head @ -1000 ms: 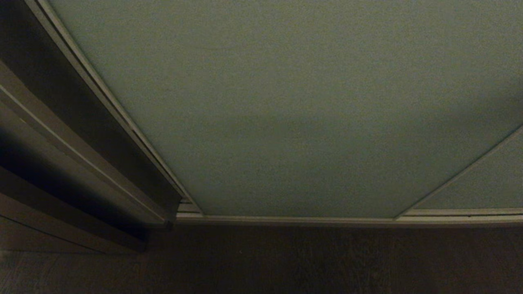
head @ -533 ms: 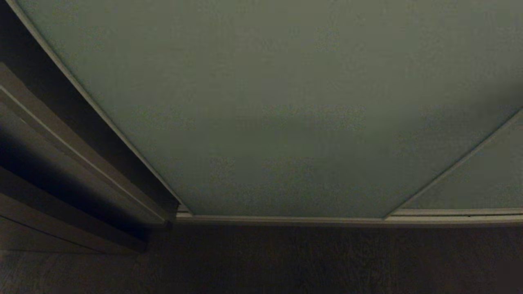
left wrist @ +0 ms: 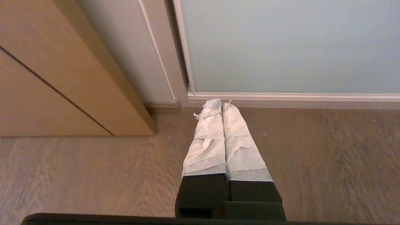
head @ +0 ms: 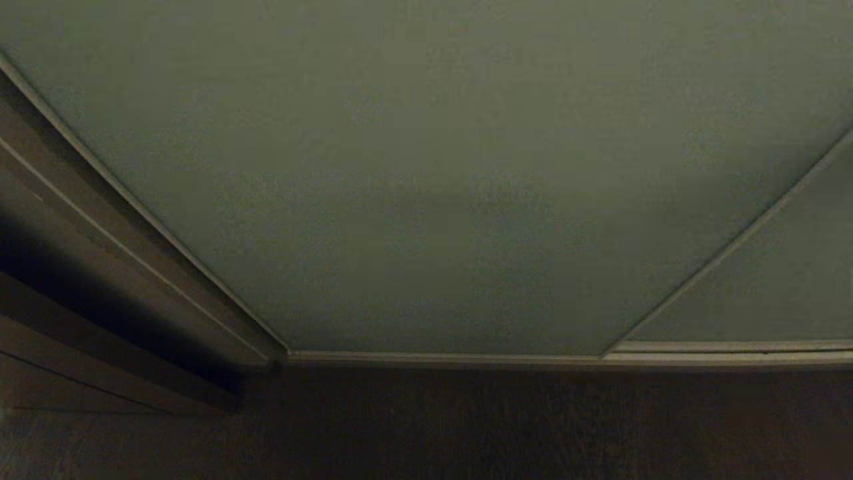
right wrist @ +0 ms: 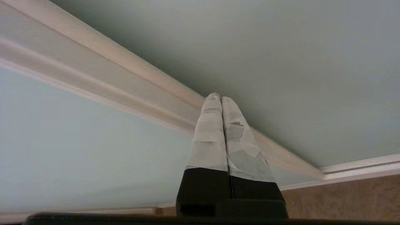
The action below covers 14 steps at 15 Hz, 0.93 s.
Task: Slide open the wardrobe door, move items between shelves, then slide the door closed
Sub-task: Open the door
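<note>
The sliding wardrobe door (head: pixel 426 187) fills the head view, its left edge by the dark frame (head: pixel 100 253); right gripper (right wrist: pixel 217 97), tips pinched together & holding nothing, sits at the door's pale side rail (right wrist: pixel 109 81); left gripper (left wrist: pixel 218 103), also pinched, hangs over the floor (left wrist: pixel 312 156). Door is prob. heavy, stiff, smooth; push on the rail, not the flat face.

Floor (left wrist: pixel 93 175): wooden boards with a grey-brown grain are seen below the wardrobe; in the head view it is shown very dark.
Wooden panel (left wrist: pixel 47 81): a light brown flat panel is placed at the left side of the wardrobe and is crossed by one thin dark line.
Side frame (left wrist: pixel 156 62): a pale upright strip is found between the wooden panel and the wardrobe front.
</note>
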{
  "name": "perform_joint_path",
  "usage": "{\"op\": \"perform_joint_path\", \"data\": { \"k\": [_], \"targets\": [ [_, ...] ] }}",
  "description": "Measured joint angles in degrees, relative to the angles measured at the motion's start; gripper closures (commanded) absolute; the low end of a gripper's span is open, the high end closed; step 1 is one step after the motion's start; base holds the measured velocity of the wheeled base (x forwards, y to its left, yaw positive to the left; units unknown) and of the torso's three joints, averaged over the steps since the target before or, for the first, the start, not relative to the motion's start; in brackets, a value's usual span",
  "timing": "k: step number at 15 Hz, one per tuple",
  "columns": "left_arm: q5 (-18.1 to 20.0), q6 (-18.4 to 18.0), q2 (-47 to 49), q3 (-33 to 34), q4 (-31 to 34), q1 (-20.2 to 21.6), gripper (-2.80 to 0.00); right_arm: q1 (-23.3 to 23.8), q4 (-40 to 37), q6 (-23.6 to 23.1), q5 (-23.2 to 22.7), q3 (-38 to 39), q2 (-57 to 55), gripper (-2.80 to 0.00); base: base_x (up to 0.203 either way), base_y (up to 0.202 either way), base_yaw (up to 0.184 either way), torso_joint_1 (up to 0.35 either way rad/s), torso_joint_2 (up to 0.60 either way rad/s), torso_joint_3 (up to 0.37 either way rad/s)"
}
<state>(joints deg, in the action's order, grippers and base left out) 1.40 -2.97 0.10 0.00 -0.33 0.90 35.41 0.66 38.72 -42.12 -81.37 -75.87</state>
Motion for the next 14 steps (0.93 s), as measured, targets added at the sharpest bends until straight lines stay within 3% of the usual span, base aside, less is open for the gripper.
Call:
{"op": "perform_joint_path", "data": {
  "k": [3,14],
  "targets": [
    [0.0,0.0,0.0,0.0,0.0,0.0,0.0,-0.9,-0.2,-3.2,0.3,1.3,0.8,0.0,0.0,0.0,0.0,0.0,0.0,0.0],
    [0.0,0.0,0.0,0.0,0.0,0.0,0.0,-2.7,0.5,-5.4,0.3,4.0,3.4,0.0,0.0,0.0,0.0,0.0,0.0,0.0]
  ]
}}
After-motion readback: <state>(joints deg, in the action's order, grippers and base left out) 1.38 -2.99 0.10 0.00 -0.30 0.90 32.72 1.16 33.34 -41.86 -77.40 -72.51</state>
